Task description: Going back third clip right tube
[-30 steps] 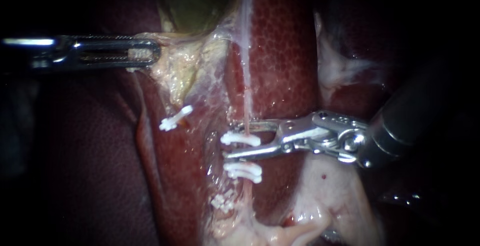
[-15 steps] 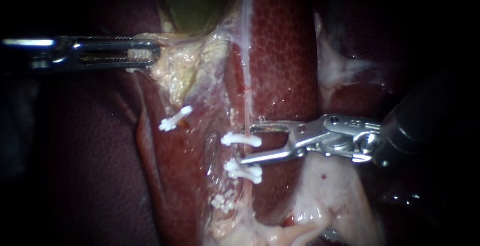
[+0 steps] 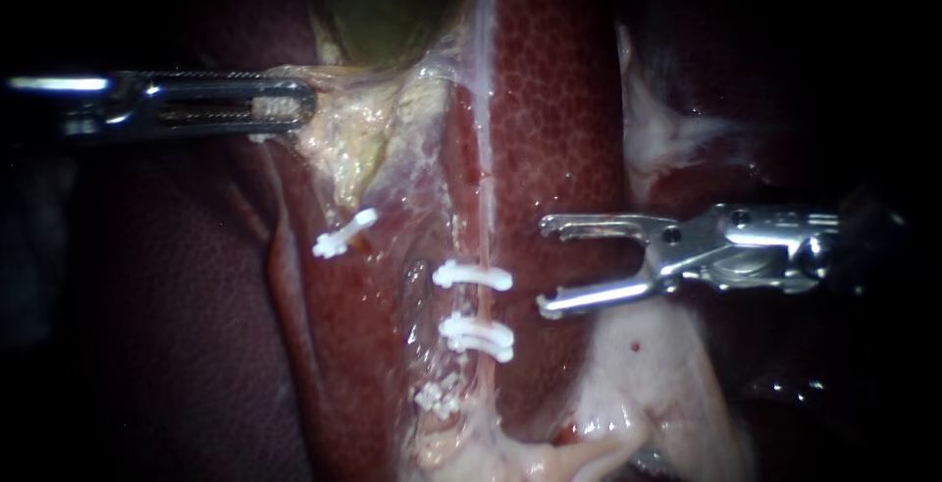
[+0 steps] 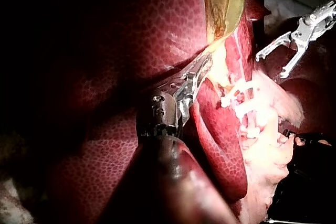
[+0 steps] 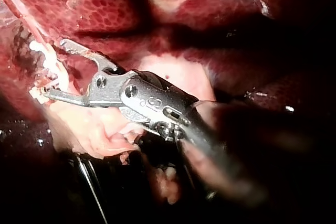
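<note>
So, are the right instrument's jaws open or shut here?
Open: the right instrument shows a clear gap between its jaws, nothing held, beside the clipped tube.

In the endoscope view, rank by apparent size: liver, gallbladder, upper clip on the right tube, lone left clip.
1. liver
2. gallbladder, partly out of view
3. upper clip on the right tube and lone left clip: alike, not ranked

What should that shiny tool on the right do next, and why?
Probably draw the right tool back toward the right, farther from the right tube. Its jaws stand open and empty, clear of the tube, and white clips already sit across it.
</note>
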Robot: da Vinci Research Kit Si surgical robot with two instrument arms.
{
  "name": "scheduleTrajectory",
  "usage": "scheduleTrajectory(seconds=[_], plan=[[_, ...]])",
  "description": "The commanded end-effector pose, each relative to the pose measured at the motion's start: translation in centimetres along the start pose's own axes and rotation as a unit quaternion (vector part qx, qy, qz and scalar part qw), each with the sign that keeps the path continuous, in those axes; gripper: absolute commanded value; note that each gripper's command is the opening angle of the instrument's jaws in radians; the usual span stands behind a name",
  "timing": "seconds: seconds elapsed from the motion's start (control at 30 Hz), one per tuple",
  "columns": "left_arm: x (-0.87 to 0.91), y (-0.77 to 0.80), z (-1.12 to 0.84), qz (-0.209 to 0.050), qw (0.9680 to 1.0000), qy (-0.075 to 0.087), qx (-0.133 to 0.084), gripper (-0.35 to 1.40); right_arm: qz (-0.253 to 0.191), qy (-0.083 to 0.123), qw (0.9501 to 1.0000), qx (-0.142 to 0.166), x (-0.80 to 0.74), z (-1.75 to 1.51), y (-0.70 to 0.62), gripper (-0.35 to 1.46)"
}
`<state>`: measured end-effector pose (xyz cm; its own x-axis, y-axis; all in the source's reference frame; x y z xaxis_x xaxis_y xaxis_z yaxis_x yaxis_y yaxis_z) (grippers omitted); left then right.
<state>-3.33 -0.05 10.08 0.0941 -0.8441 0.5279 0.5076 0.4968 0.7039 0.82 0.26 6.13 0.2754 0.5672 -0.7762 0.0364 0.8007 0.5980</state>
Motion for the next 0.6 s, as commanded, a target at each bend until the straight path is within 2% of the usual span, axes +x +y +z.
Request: scheduleTrajectory(seconds=[0.03,0.23,0.47,0.6], plan=[[0.01,0.00,0.01,0.000,1.0000,-0.001,-0.002,-0.15,0.000,0.000,1.0000,0.000,0.03,-0.01,-0.02,0.60],[0.18,-0.02,0.16,0.005,1.0000,0.001,0.003,-0.13,-0.008,0.000,1.0000,0.006,0.13,-0.02,-0.14,0.60],[0.42,-0.08,0.42,0.016,0.9997,0.016,0.009,-0.13,-0.008,0.000,0.9999,0.010,0.13,-0.02,-0.12,0.60],[0.52,-0.11,0.56,0.013,0.9996,0.023,0.011,-0.13,-0.013,0.000,0.9999,0.010,0.14,-0.02,-0.11,0.60]])
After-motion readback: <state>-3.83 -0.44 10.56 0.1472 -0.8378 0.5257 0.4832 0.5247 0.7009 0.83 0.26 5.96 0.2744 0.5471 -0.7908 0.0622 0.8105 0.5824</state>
